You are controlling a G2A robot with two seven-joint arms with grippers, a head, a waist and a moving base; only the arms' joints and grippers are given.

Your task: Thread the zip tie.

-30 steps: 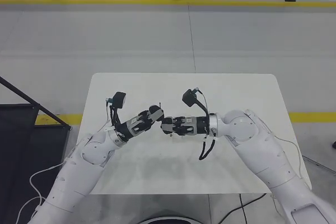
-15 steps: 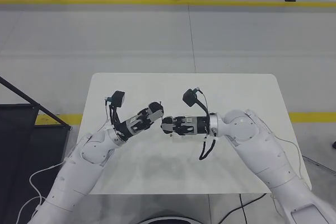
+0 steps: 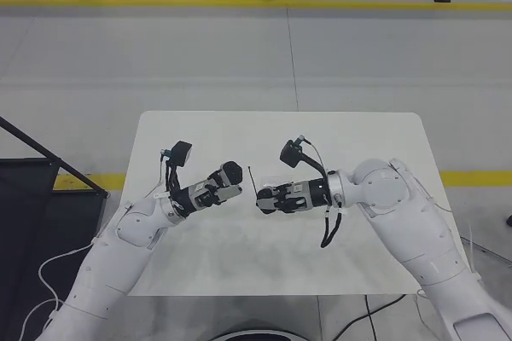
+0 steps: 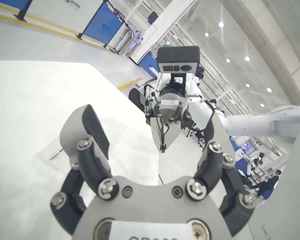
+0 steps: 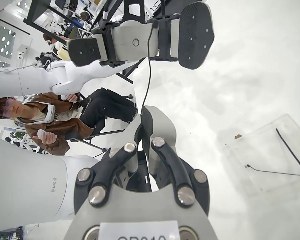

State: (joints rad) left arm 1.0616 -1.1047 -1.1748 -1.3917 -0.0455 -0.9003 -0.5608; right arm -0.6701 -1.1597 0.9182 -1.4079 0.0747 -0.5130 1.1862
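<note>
A: Any writing to log?
B: Noting a white sticker with dark characters on the base of the left gripper (image 4: 153, 128), cut off at the frame edge. Same on the right gripper (image 5: 142, 117). Also noting a small white tag on the right gripper's front face, seen from the left wrist.

A: Grip states?
B: Recording left fingers spread wide, holding nothing. Recording right fingers pressed together on the zip tie (image 3: 251, 177).

A: Tie position?
B: Placing it over the middle of the table (image 3: 367, 136), one end pinched. Free tail runs thin and black toward the left gripper's pads (image 5: 195, 36). Just beside them; cannot tell contact.

A: Anything else near mid-table?
B: Logging a clear tray (image 5: 252, 151) flat on the table beside the right gripper, with two loose ties (image 5: 290, 149) inside.

A: Differences from half a second ago?
B: Seeing the left gripper drawn back from mid-table toward the table's left edge. Seeing the right gripper shifted toward the table's right edge. Gap between them wider than before, with the tie's tail now standing free in it.
</note>
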